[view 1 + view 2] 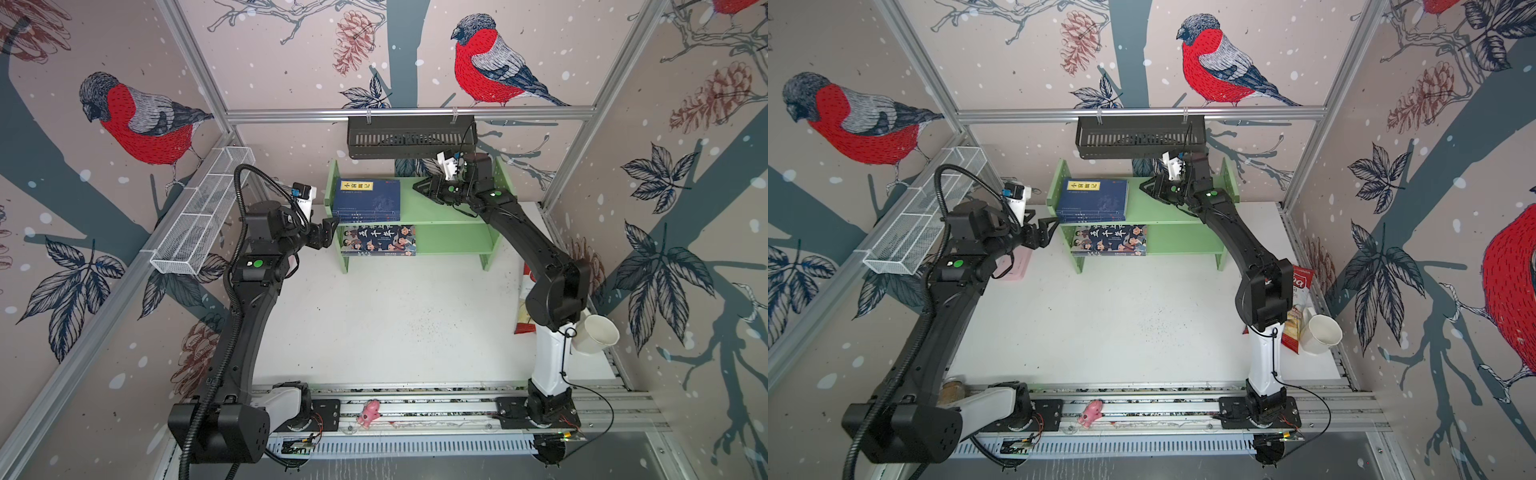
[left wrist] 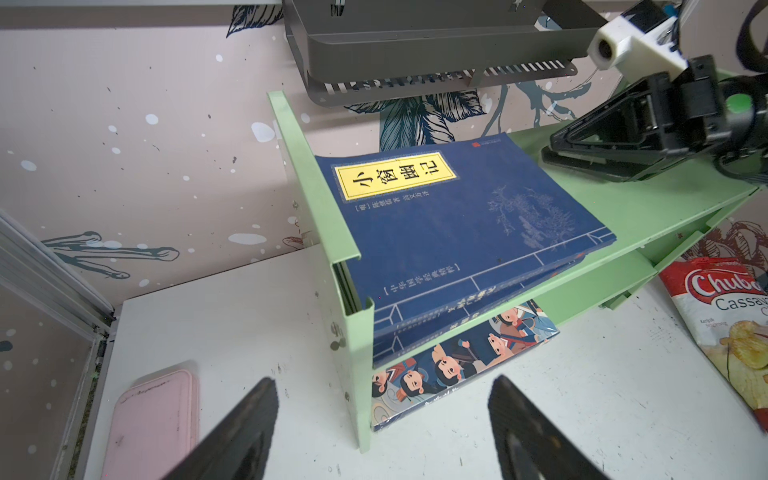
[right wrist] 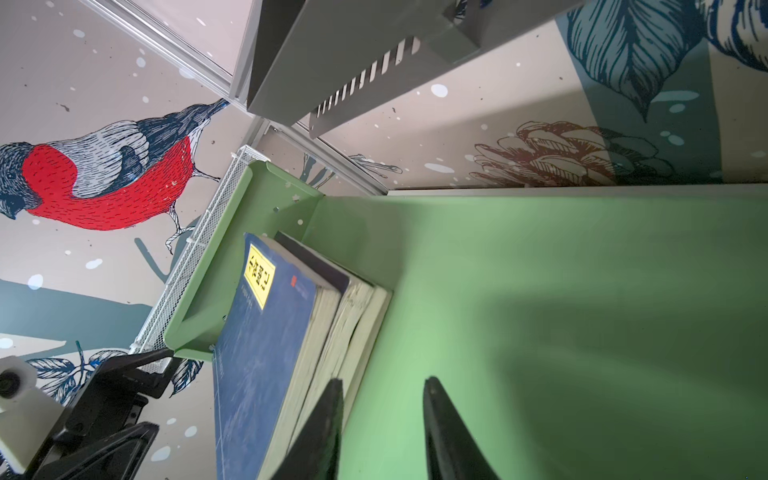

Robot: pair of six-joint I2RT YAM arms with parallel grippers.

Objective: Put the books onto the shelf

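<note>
A white desk point(image 1: 374, 324) inside a booth papered with red-breasted birds, seen from above, with two black robot arms reaching toward the back.

At far left, a white wire tray point(image 1: 199, 216) hangs on the wall. Beside it, the left end effector point(image 1: 332, 232) hovers just outside the left side panel of the shelf. Its jaws are spread wide and hold nothing. A flat pink case point(image 1: 1017, 266) lies on the desk below it.

At centre back stands the light green shelf point(image 1: 449, 208), under a black slotted basket point(image 1: 411, 135). A flat stack of navy books point(image 1: 368, 201) lies on the top tier, pushed against the left panel, with a yellow title label on the uppermost cover. How many are in the stack is unclear. The cartoon book point(image 1: 380, 240) lies flat on the lower tier, its front edge poking out past the shelf. No book is visible on the desk.

Further right, the right end effector point(image 1: 417, 188) rests low over the bare part of the top tier, just beside the stack's page edges. Its jaws are narrowly apart and empty.

At far right lie a snack bag point(image 1: 1298, 307) and a white cup point(image 1: 1320, 334).

The books look thin, light and floppy, with smooth covers likely to slide on each other. They would probably be best gripped across the stiffer spine edge, or nudged from the side.
</note>
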